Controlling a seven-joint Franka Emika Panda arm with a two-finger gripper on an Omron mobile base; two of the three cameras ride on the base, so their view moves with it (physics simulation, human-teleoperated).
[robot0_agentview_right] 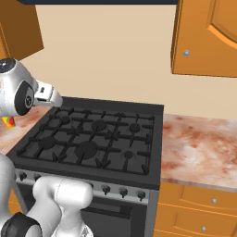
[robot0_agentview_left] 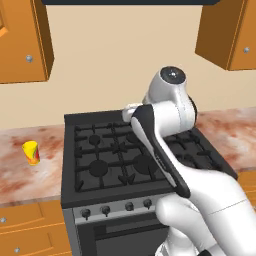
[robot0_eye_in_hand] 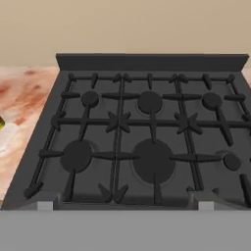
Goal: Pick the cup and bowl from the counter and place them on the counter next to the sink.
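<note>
The little yellow cup [robot0_agentview_left: 31,152] with red marks stands upright on the surface [robot0_agentview_left: 30,170], on the part to the left of the black stove [robot0_agentview_left: 130,155]. It is nearer the back wall than the front edge, and it is well apart from the stove's left side. Nothing touches it.

In the right base view a small bit of the cup [robot0_agentview_right: 8,121] peeks out from behind the robot's white arm [robot0_agentview_right: 18,92], at the far left edge of the picture. In the hand view a tiny yellow-green sliver [robot0_eye_in_hand: 2,122] shows at the left edge, on the surface beside the stove; it is too small to tell what it is.

The stove sits in the middle, with the marbled surface on both sides of it. It has dark grates and round burners on top and a row of knobs [robot0_agentview_left: 117,208] along its front. The right part of the surface [robot0_agentview_right: 199,148] is reddish and cream.

The arm bends up over the stove, above its back half. The hand looks down at the stove top from the front. The fingers [robot0_eye_in_hand: 125,206] are spread wide apart, with small grey tips at the bottom of the hand view, and they hold nothing.

Orange cupboards [robot0_agentview_left: 22,40] hang on the wall, and orange drawers [robot0_agentview_right: 199,208] sit under the surface.
</note>
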